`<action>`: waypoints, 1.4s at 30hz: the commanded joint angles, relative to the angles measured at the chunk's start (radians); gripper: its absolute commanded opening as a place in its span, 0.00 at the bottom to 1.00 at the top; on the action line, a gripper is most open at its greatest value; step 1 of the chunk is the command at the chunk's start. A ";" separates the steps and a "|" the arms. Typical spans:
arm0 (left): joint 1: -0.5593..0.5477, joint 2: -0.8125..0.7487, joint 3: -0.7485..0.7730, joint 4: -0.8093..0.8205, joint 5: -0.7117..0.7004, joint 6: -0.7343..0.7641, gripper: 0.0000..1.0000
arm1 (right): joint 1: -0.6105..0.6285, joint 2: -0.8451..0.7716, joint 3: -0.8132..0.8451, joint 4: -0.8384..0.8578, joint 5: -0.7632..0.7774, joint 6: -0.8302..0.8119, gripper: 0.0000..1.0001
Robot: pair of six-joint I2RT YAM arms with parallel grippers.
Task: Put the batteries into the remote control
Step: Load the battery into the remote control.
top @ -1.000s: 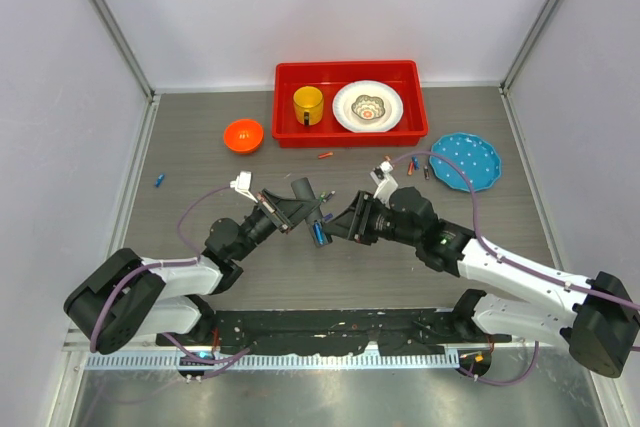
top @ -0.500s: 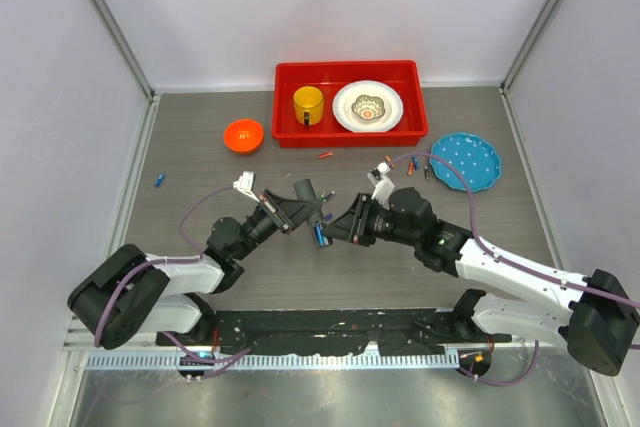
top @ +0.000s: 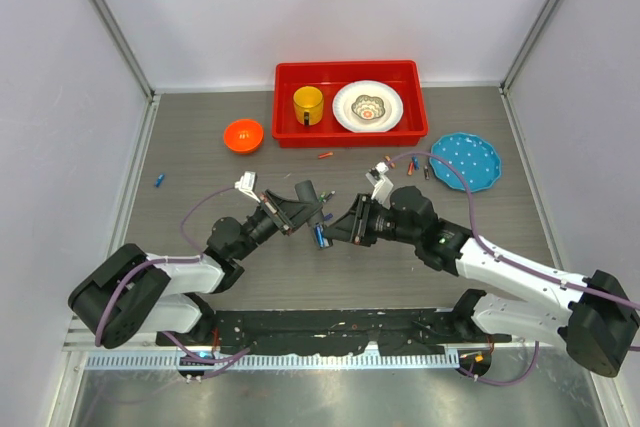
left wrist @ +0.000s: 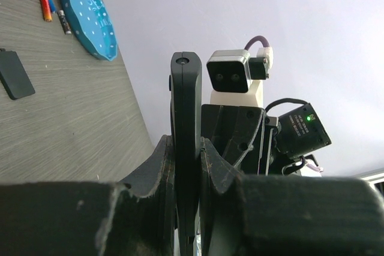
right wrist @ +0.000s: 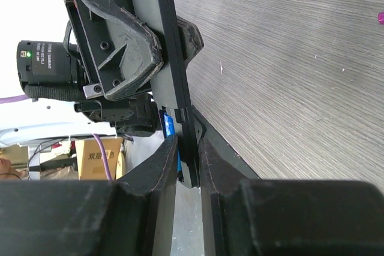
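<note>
My left gripper [top: 296, 210] is shut on the black remote control [top: 305, 197] and holds it above the table; in the left wrist view the remote [left wrist: 185, 94] stands edge-on between the fingers [left wrist: 157, 166]. My right gripper [top: 331, 229] meets it from the right, shut on the remote's end. In the right wrist view a blue battery [right wrist: 170, 125] lies in the remote's [right wrist: 171, 70] open compartment, beside my finger [right wrist: 159, 160]. Loose batteries lie on the table: a blue one [top: 159, 181], a red one [top: 325, 155], and others [top: 411, 167] by the blue plate.
A red bin [top: 290, 132] with a yellow mug [top: 308, 104] and a white plate [top: 368, 107] stands at the back. An orange bowl [top: 243, 134] is to its left, a blue plate [top: 466, 160] at right. A small flat black piece [left wrist: 15, 81] lies on the table.
Both grippers have drifted slightly, still joined at the remote's end. The left gripper's hold on the remote has not changed, but the right gripper has closed on the remote's end.
</note>
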 commanded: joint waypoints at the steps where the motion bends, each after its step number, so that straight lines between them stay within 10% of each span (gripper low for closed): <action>1: -0.002 -0.004 0.023 0.070 0.045 0.014 0.09 | -0.019 0.004 0.045 -0.011 -0.039 -0.038 0.01; 12: -0.002 0.022 0.003 0.105 0.044 0.006 0.00 | -0.039 0.036 0.132 -0.147 -0.103 -0.135 0.01; 16: -0.002 0.014 -0.008 0.106 0.004 0.017 0.00 | -0.039 0.015 0.111 -0.121 -0.091 -0.087 0.29; 25: -0.002 0.002 -0.017 0.100 -0.077 0.046 0.00 | -0.039 -0.002 0.083 -0.020 -0.086 0.028 0.54; 42: -0.048 -0.067 -0.046 0.099 -0.242 0.138 0.00 | -0.039 0.056 0.013 0.081 -0.011 0.209 0.58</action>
